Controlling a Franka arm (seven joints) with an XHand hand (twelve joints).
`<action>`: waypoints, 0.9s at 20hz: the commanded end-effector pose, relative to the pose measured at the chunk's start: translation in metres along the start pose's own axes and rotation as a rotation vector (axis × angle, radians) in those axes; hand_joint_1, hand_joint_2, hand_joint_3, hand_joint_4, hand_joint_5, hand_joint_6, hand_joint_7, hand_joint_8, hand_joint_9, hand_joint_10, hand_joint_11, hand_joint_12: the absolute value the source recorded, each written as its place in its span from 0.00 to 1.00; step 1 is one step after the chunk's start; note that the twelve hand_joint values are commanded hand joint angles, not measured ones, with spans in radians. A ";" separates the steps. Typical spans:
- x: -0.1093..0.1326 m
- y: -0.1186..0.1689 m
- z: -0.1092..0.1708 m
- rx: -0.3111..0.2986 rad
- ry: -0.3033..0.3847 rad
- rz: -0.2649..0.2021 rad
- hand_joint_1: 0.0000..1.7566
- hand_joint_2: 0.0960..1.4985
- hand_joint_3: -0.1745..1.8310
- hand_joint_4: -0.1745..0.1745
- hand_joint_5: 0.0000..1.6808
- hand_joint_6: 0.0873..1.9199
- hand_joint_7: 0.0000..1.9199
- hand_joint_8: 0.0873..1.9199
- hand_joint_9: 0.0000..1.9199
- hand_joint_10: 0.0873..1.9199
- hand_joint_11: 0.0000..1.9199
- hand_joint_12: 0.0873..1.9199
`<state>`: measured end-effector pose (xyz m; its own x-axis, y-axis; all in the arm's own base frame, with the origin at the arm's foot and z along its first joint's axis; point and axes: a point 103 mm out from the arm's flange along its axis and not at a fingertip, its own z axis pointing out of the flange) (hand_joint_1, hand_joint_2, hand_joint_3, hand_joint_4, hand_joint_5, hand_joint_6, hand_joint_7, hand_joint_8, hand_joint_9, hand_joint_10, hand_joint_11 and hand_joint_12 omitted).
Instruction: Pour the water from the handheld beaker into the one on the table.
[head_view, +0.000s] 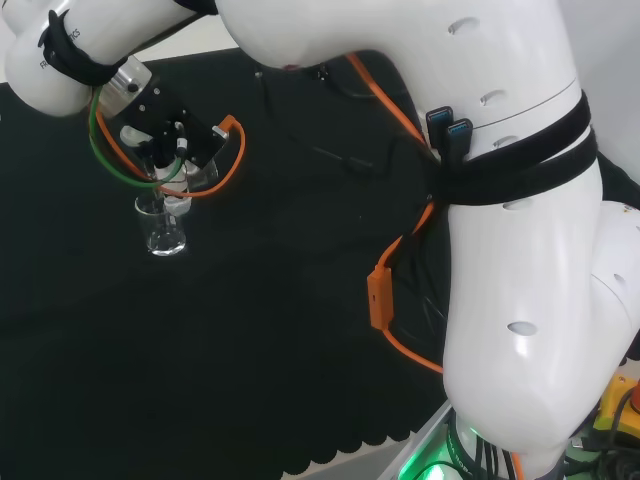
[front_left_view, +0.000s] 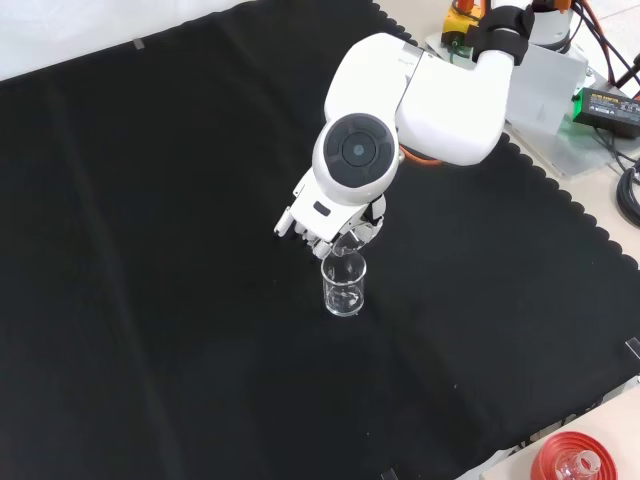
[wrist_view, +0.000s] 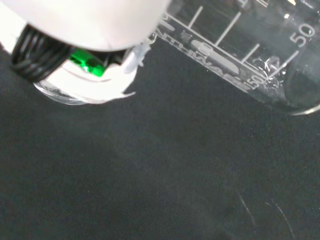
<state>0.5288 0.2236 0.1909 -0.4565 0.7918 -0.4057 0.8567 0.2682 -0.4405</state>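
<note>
The hand (head_view: 168, 140) is shut on a clear graduated beaker (head_view: 197, 170), which is tipped steeply with its mouth down toward a second clear beaker (head_view: 163, 230) standing upright on the black cloth. In the front view, the hand (front_left_view: 318, 225) hangs under the arm's round grey cap. There the held beaker (front_left_view: 346, 243) has its lip just above the rim of the standing beaker (front_left_view: 344, 286). The wrist view shows the held beaker (wrist_view: 240, 55) close up and slanted, with droplets near its marks, beside a blurred white part of the hand (wrist_view: 100, 25). I cannot tell the water level in either beaker.
Orange cable (head_view: 380, 290) runs along the arm's white links (head_view: 520, 250). A red ribbed stand holding a flask (front_left_view: 570, 462) sits off the cloth's scalloped edge (front_left_view: 590, 400) at the front view's bottom right. Electronics and wires (front_left_view: 600, 100) lie at its top right.
</note>
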 end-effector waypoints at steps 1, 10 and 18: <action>-0.004 -0.002 -0.001 -0.017 0.061 -0.006 0.75 0.27 0.52 0.58 0.80 0.27 0.88 0.00 0.63 0.18 0.35 0.59; -0.018 -0.004 -0.001 -0.016 0.207 -0.044 0.75 0.27 0.52 0.58 0.80 0.27 0.88 0.00 0.63 0.17 0.35 0.59; -0.034 -0.006 0.000 -0.087 0.369 -0.061 0.75 0.27 0.52 0.59 0.80 0.27 0.88 0.00 0.63 0.17 0.36 0.59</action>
<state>0.5376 0.2001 0.2021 -0.4118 0.9002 -0.1418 0.8456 0.3194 -0.4277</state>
